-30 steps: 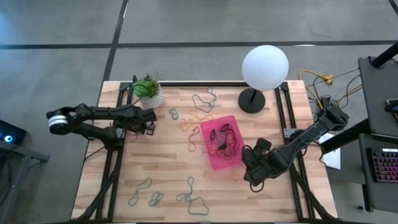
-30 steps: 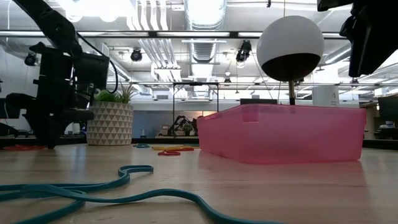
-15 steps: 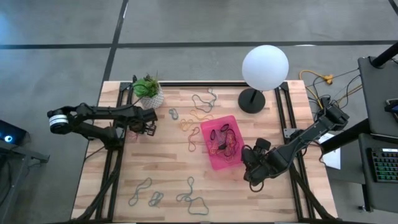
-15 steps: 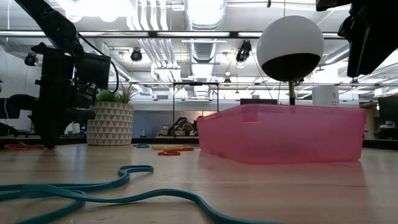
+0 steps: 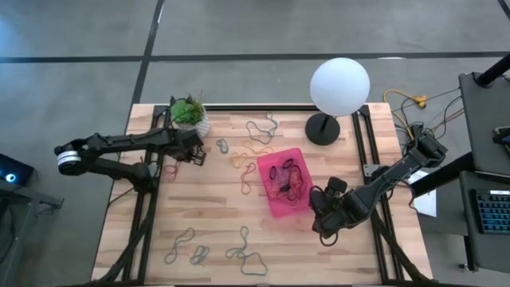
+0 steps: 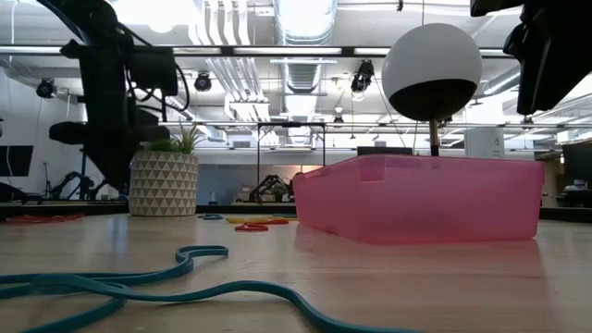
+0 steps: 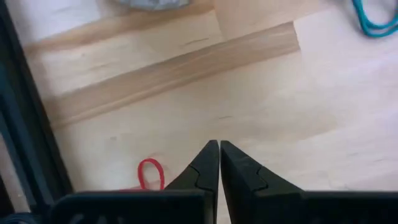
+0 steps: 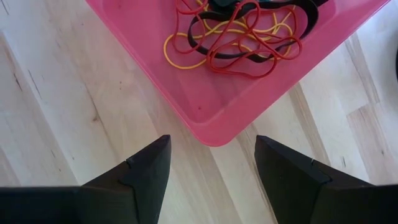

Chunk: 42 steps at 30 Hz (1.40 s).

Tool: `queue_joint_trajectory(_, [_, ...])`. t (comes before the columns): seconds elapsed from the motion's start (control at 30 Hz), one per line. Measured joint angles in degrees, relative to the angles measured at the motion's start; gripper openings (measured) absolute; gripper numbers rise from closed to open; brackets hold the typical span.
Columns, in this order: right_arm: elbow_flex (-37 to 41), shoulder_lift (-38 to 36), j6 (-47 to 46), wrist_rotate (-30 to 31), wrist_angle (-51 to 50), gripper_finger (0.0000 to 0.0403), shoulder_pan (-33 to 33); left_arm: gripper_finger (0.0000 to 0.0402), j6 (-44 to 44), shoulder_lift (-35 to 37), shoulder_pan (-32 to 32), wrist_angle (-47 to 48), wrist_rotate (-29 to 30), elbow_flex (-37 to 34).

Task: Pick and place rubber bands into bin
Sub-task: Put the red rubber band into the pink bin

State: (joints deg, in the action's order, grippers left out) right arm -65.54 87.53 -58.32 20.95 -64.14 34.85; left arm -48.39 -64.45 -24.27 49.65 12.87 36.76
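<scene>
Near the counter's (image 5: 215, 207) left edge, we see the left claw (image 5: 197, 154) clenched, holding nothing.
Right claw (image 8: 211, 163) released beside bin's (image 5: 267, 195) corner; bin holds tangled rubber bands (image 8: 239, 37); others scattered over open counter.

Hidden and cut-off parts

The left claw (image 7: 219, 163) covers part of a red band (image 7: 149, 174); the bin (image 8: 205, 115) runs off the edge at twelve o'clock in the right wrist view.

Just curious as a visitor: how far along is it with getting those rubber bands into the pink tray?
Partway. Several bands already lie in the pink bin. The left gripper is shut near a red band, with nothing visibly held. Many bands remain scattered on the table; the right gripper waits open.
</scene>
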Motion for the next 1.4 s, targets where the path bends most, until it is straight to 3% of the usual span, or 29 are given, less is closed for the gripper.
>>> queue_joint_trajectory(0.13, [-0.01,0.0,-0.06,0.02,0.01,0.0219,0.0,0.0002,3.71,-0.91,-0.03,4.62,0.42,-0.14])
queue_joint_trajectory(0.27, [0.0,0.0,-0.15,0.02,0.05,0.0219,0.0,0.0031,2.46,-3.59,0.0,9.04,0.51,-0.62])
queue_joint_trajectory(0.5, [0.0,-0.02,-0.14,0.04,0.09,0.0219,0.0,0.0104,-0.71,-9.37,-0.04,5.19,0.05,-0.38])
queue_joint_trajectory(0.67, [0.0,-0.02,-1.1,-0.05,0.15,0.0219,0.0,0.012,-0.56,-12.95,-0.11,4.85,-0.07,-0.48])
queue_joint_trajectory(0.87, [0.0,-0.02,-1.66,-0.26,0.17,0.0219,0.0,0.0103,-0.03,-16.38,-0.11,5.74,1.7,-0.66])
queue_joint_trajectory(1.13, [0.0,-0.02,-1.25,-0.23,0.17,0.0219,0.0,0.0042,4.02,-18.64,-0.04,5.44,2.26,-0.44])
queue_joint_trajectory(1.3, [0.0,-0.02,-1.19,-0.16,0.15,0.0219,0.0,0.0008,5.55,-18.97,-0.39,7.56,7.82,-1.13])
queue_joint_trajectory(1.4, [0.0,-0.02,-1.02,0.0,0.14,0.0219,0.0,0.0002,6.53,-18.93,-1.37,6.68,8.22,-2.06])
